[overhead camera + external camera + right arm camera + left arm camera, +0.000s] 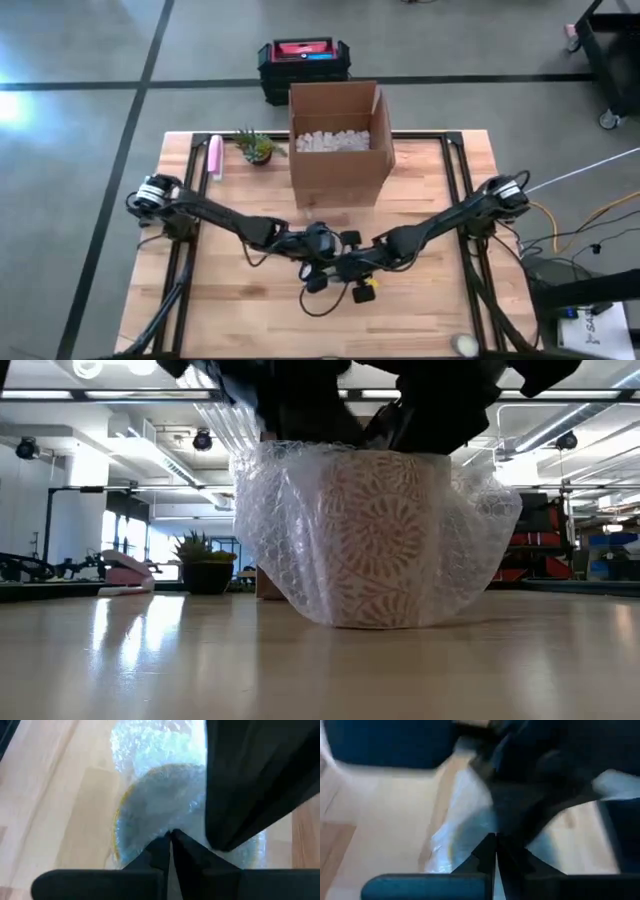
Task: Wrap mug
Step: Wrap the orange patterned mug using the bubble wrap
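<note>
A patterned mug (385, 535) stands upright on the wooden table (320, 660), with clear bubble wrap (280, 530) drawn up around its sides and over its top. From above, both arms meet at the table's middle and hide most of the mug. My left gripper (495, 856) and my right gripper (171, 839) are over the mug's top, each shut on the wrap. The right wrist view shows the mug's yellow rim (119, 822) through the wrap. My left gripper pinches a bunch of bubble wrap (470, 827) between its two fingers above the mug, coming down from the table's left. The other arm covers much of the spot, so I cannot tell how many layers. My right gripper pinches the bubble wrap (165, 820) lying over the mug's mouth, with its fingers pointing down from above. The wrap stretches across the opening, and the mug stays on the table.
A cardboard box (338, 140) with white filler stands open at the far middle. A small potted plant (258, 148) and a pink object (214, 157) lie at the far left. A black and red case (303, 62) sits on the floor beyond the table.
</note>
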You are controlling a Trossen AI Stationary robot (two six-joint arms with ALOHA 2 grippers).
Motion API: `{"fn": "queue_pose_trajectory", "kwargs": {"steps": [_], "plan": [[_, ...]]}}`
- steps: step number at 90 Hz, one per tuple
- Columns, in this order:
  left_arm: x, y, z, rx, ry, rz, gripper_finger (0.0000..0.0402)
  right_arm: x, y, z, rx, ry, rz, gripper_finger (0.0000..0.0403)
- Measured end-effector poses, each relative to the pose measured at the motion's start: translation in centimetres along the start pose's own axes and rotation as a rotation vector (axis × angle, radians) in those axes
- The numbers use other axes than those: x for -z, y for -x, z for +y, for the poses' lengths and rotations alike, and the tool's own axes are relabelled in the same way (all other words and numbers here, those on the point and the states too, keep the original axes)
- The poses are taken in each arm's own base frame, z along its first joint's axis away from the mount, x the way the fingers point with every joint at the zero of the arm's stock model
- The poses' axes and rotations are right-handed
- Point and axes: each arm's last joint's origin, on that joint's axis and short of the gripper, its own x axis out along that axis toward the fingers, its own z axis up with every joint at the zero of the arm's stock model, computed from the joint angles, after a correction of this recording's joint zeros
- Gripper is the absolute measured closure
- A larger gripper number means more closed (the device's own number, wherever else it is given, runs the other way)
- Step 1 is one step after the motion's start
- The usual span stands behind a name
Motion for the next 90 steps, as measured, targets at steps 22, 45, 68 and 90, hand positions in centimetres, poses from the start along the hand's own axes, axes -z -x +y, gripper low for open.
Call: {"fn": "queue_pose_trajectory", "kwargs": {"steps": [22,45,68,90], "plan": [[1.9,-2.2,0.6,0.004,0.004,0.087,0.0402,-0.1,0.2,0.0,-0.001,0.014,-0.016,0.0394],[2.5,-3.0,1.7,-0.032,0.048,0.121,0.0401,-0.8,3.4,-0.1,-0.007,0.042,-0.081,0.0394],[2.4,-3.0,1.7,-0.035,0.058,0.111,0.0401,-0.8,4.2,-1.4,0.082,0.019,-0.086,0.0394],[2.5,-3.0,1.7,-0.038,0.055,0.112,0.0401,0.7,0.1,-1.5,0.087,-0.013,0.029,0.0394]]}}
